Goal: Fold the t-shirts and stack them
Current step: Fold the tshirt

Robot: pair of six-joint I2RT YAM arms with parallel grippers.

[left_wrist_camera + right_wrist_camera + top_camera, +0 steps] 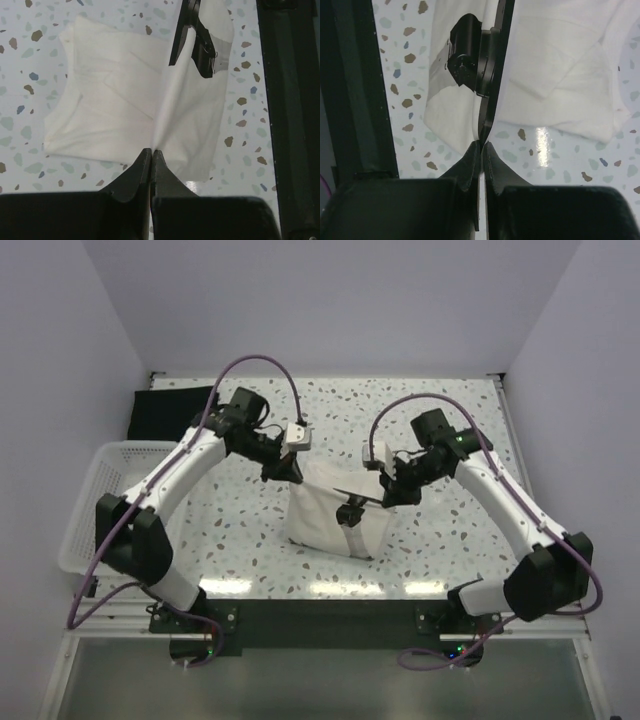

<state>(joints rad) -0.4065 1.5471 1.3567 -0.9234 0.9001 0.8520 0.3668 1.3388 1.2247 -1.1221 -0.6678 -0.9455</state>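
Left claw (151, 154): jaws pressed together, a thin pinch of cream cloth caught between the tips. Seen from its own wrist, the cloth runs up from the tips as a taut ridge toward the other claw, which grips the far end of the same ridge.

Right claw (481, 146): jaws likewise closed tight on the cloth edge. From its wrist view the edge stretches straight away to the left claw opposite.

Cream t-shirt (325, 525): held at two points along its upper edge, one in each claw, near the middle of the worktop (450, 430). The held edge is raised and drawn into a line between the claws. Below it the cloth drapes down, and its lower part lies in soft folds on the speckled surface.

Arms: both reach inward from the near edge, the left arm (185, 475) from the left and the right arm (500, 495) from the right. They meet over the shirt.

Black t-shirt (172, 412): a flat dark patch at the far left corner of the worktop, well apart from the cream one and from both claws.

White lattice basket (85, 530): at the left edge, on the near side of the black shirt.
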